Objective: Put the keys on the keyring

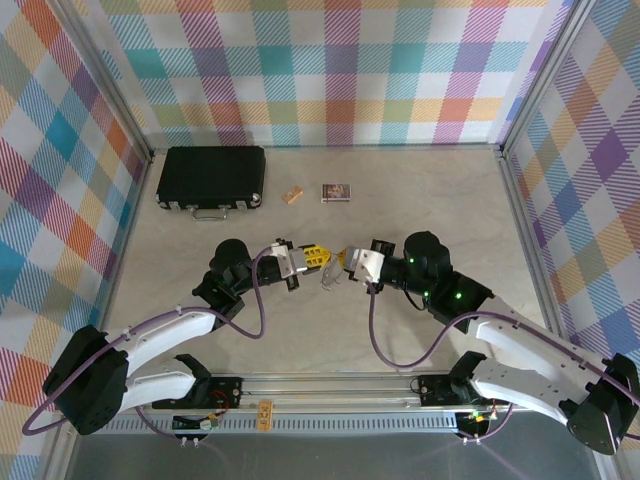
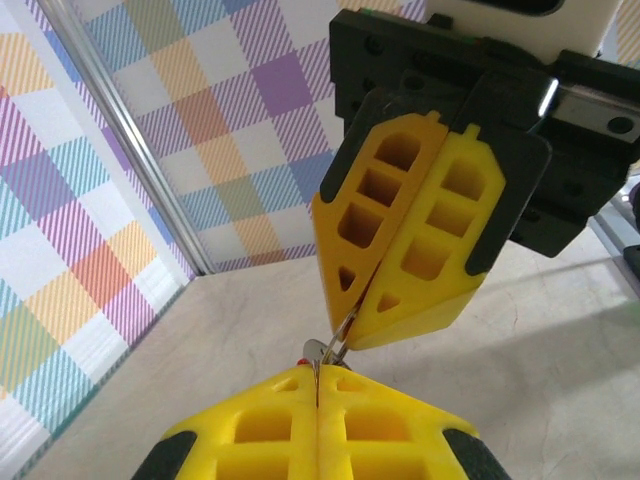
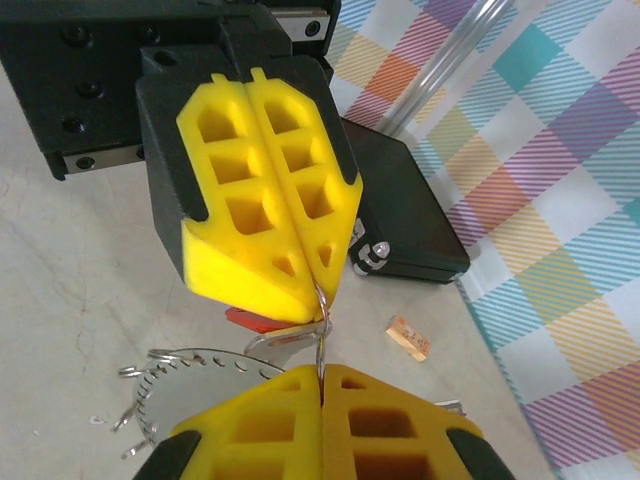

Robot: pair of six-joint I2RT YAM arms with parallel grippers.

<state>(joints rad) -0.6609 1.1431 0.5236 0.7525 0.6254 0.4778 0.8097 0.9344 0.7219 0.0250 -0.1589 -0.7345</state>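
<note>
The left gripper (image 1: 322, 258) and the right gripper (image 1: 343, 262) are meeting tip to tip over the middle of the table (image 1: 420, 200), the left one reaching in from 9 o'clock and the right one from 3 o'clock. Both pairs of fingers are pressing fully together, each pinching the thin grey wire of the keyring (image 3: 321, 335), which is bridging the small gap between the two tips. A small red piece (image 3: 258, 320) is sitting just beside that wire at 9 o'clock in the right wrist view (whether it is the key's head or the ring's sleeve cannot be told). From the grippers, a black case (image 1: 212, 178) is lying at 10 o'clock, a tan block (image 1: 291, 195) at 11 o'clock and a printed card (image 1: 337, 192) at 12 o'clock, all well apart from them.
</note>
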